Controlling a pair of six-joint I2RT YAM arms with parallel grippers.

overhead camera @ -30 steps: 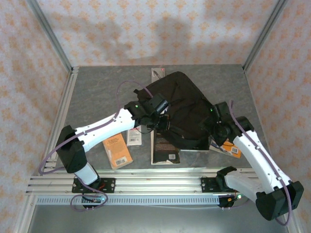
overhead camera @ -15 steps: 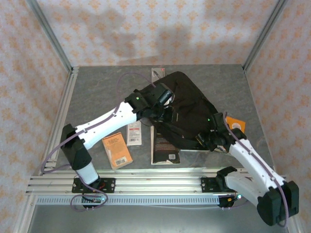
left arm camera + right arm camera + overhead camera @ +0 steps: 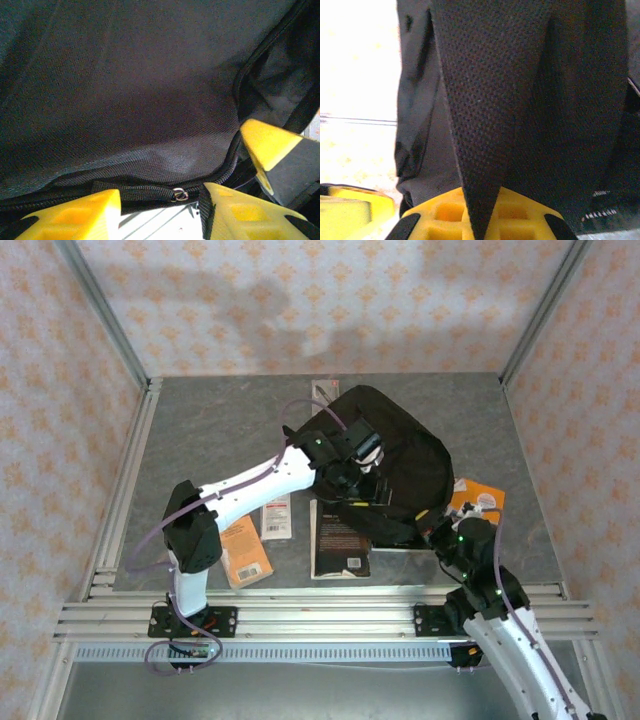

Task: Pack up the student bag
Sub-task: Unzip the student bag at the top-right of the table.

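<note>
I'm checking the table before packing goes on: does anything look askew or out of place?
Yes. The student bag lies crooked and rumpled, its lower edge draped over the top of a black book. The right fingers pinch a fold of its mesh fabric. An orange book sits tilted at its right edge.

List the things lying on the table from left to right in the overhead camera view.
Orange book → white leaflet → black book → student bag → second orange book.
</note>
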